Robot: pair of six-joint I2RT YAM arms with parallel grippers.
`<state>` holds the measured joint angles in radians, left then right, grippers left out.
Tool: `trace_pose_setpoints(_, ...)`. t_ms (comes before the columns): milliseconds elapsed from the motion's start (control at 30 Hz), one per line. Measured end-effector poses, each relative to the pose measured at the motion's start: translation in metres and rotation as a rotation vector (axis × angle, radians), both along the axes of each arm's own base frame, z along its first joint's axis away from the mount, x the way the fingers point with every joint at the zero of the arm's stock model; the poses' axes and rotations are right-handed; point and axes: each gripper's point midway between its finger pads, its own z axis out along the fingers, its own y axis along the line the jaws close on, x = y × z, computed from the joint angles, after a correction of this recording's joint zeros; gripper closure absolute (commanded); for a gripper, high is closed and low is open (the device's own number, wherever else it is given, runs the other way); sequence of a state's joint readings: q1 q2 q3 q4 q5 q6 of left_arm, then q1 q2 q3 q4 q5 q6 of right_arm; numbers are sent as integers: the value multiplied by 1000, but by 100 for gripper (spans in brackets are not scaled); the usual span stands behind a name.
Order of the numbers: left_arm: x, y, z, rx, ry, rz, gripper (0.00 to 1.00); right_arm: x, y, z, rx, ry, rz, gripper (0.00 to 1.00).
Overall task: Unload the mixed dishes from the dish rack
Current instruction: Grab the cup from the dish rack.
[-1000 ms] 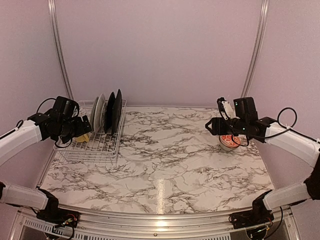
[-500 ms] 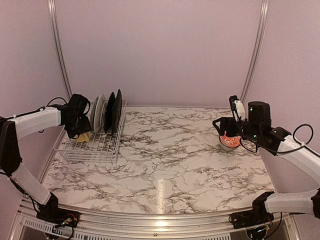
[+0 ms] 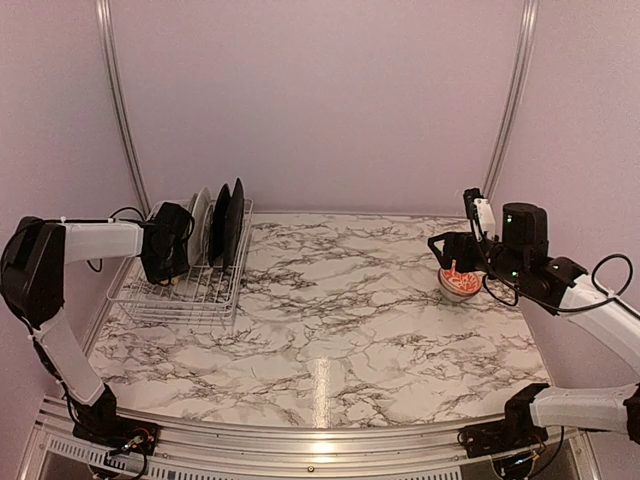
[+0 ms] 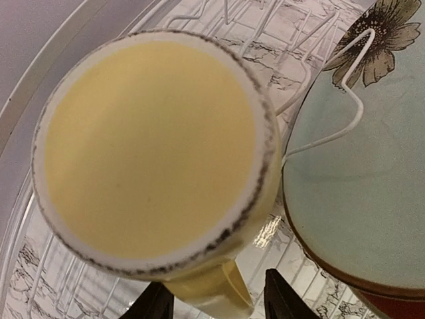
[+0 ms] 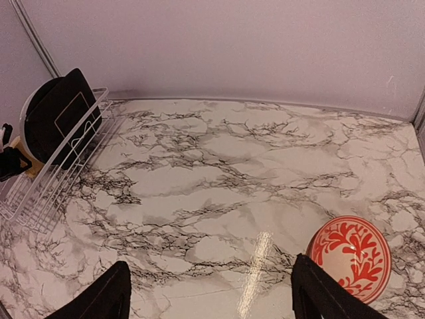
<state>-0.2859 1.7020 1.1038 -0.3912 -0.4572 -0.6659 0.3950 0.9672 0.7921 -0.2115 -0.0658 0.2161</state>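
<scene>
The yellow mug [image 4: 149, 143] lies in the dish rack [image 3: 190, 300] with its base filling the left wrist view. Its handle [image 4: 212, 292] runs down between my left gripper's [image 4: 219, 302] fingertips. The left fingertip [image 4: 156, 304] touches the handle; a thin gap shows at the right one, so the jaws stand open. In the top view that gripper [image 3: 168, 262] hides the mug. The small red-and-white bowl [image 3: 460, 281] sits right side up on the table at the right. My right gripper [image 5: 211, 292] hovers wide open beside the bowl [image 5: 350, 258], empty.
A pale green dish with a brown flower [image 4: 358, 199] stands right next to the mug, behind a rack wire [image 4: 355, 109]. Black plates [image 3: 232, 220] and a pale plate [image 3: 200, 222] stand upright in the rack's slots. The rack [image 5: 40, 193] sits by the left wall.
My left arm has swung right, deeper into the rack onto the mug, and its jaws have narrowed round the handle. My right gripper has drawn back and up from the bowl.
</scene>
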Motion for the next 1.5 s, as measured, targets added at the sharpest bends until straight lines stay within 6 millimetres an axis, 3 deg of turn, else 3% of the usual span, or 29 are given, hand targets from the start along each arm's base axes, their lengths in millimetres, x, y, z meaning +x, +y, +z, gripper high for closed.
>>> trace_pose_setpoints(167, 6, 4, -11, 36, 19, 17, 60, -1, -1, 1, 1, -4, -2, 20)
trace_pose_setpoints(433, 8, 9, -8, 71, 7, 27, 70, -1, -2, -2, -1, 2, -6, 20)
trace_pose_setpoints(633, 8, 11, -7, 89, 10, 20, 88, -3, -1, -1, 18, 4, -3, 20)
trace_pose_setpoints(867, 8, 11, -5, 98, 9, 11, 97, -4, 2, 0, 33, 5, 10, 21)
trace_pose_setpoints(1000, -3, 12, -1, 87, 11, -1, 100, -4, 2, 0, 42, 10, 6, 21)
trace_pose_setpoints(1500, -34, -8, 68, -109, -153, -99, 100, -8, 23, -8, 129, 60, 96, 21)
